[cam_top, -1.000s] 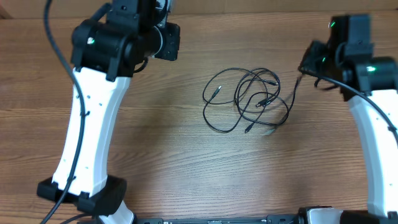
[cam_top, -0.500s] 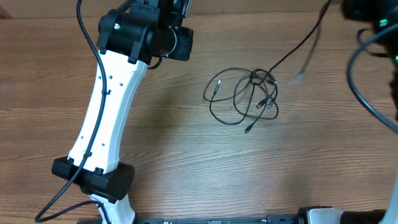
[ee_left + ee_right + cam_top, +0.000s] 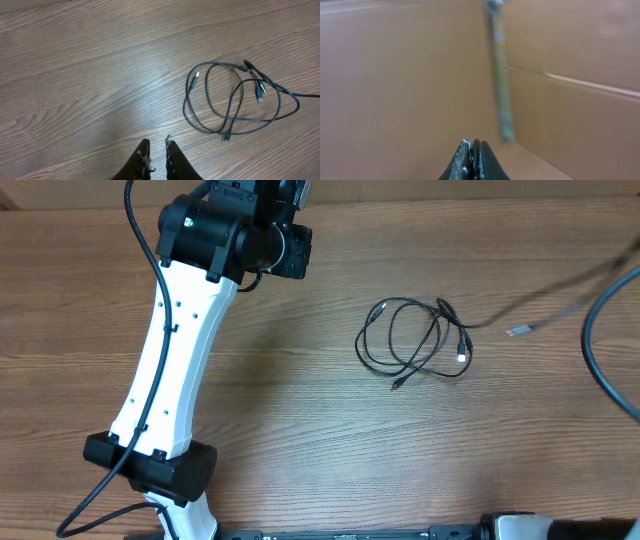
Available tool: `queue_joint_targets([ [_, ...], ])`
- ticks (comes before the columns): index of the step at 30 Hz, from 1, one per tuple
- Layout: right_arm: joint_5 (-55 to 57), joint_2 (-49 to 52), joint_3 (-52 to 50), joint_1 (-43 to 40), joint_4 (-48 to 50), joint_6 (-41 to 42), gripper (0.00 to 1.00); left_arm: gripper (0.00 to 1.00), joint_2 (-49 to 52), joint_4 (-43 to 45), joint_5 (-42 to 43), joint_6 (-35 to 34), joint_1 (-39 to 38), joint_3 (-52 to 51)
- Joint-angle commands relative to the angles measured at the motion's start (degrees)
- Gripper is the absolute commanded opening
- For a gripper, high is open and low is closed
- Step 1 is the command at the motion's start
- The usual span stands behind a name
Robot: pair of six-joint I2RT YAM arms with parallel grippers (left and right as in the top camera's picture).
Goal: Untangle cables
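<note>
Cables (image 3: 425, 345) lie as a loose nest of loops on the table (image 3: 300, 410), right of centre and on the far half. In the left wrist view the loops cross each other in several places, and a silver-tipped plug (image 3: 195, 80) rests inside the left loop. One cord (image 3: 560, 287) leaves the right side of the nest and runs blurred toward the far right edge, with a blurred plug (image 3: 519, 331) just beside it. My judgement is that it is being drawn out so that one strand comes free of the pile. The left gripper (image 3: 156, 145) hangs over bare wood to the left of the nest, its fingers a narrow gap apart and holding nothing, probably kept clear of the pull. The right gripper (image 3: 472, 150) has its fingers pressed together. That view is heavily blurred, so I cannot tell whether a cord is pinched between them. A smeared vertical streak (image 3: 499, 75) there is unidentifiable.
</note>
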Motion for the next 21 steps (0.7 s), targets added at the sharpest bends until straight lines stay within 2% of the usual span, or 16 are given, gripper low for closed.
queue_joint_targets([
  [1, 4.2, 2.1, 0.4, -1.0, -7.0, 1.7, 0.04, 0.13, 0.6, 0.0, 1.3, 0.2, -0.5, 1.0],
  [5, -13.8, 3.6, 0.4, -1.0, -12.1, 1.7, 0.04, 0.16, 0.9, 0.5, 6.8, 0.2, -0.8, 0.7],
  [9, -25.2, 4.5, 0.4, -1.0, -12.3, 1.7, 0.04, 0.34, 2.8, 1.4, 14.7, 0.2, -1.6, 0.7],
  [12, -26.8, 4.5, 0.4, -1.0, -11.7, 1.7, 0.04, 0.39, 6.1, 2.0, 22.2, -0.6, -3.1, 0.7],
  [14, -26.8, 4.5, 0.4, -1.0, -11.6, 1.7, 0.04, 0.40, 8.2, 2.6, 23.5, -2.8, -4.2, 0.7],
  [16, -26.8, 4.5, 0.4, -1.0, -11.9, 1.7, 0.04, 0.44, 10.5, 3.6, 23.6, -4.7, -5.4, 0.7],
  [19, -26.8, 4.5, 0.4, -1.0, -12.1, 1.7, 0.04, 0.64, 14.2, 5.7, 23.6, -7.2, -7.5, 0.7],
  [21, -26.8, 4.5, 0.4, -1.0, -12.1, 1.7, 0.04, 0.71, 16.1, 6.8, 23.6, -8.1, -8.7, 0.7],
])
